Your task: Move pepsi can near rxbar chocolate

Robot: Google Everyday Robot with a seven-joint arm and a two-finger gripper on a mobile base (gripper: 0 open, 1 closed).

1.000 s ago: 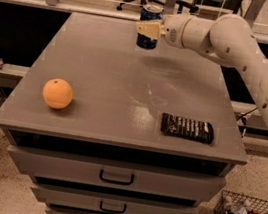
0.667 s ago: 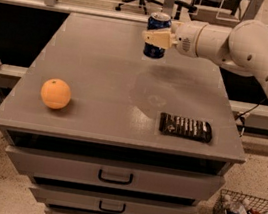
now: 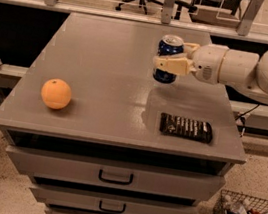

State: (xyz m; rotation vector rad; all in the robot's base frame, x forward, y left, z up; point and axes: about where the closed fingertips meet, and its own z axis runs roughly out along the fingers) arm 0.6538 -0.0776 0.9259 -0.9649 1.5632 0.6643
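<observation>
Gripper (image 3: 170,55): clenched around the can (image 3: 170,46), above the table's (image 3: 107,49) right side.
Can: held upright, apart from the bar (image 3: 186,128).
Bar: laid flat near the front edge.

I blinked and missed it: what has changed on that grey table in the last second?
The tool, still shut on the pepsi can, has carried it from near the far edge of the table toward the camera, closer to the rxbar chocolate. Nothing was let go. The rxbar chocolate and the orange stayed put.
</observation>
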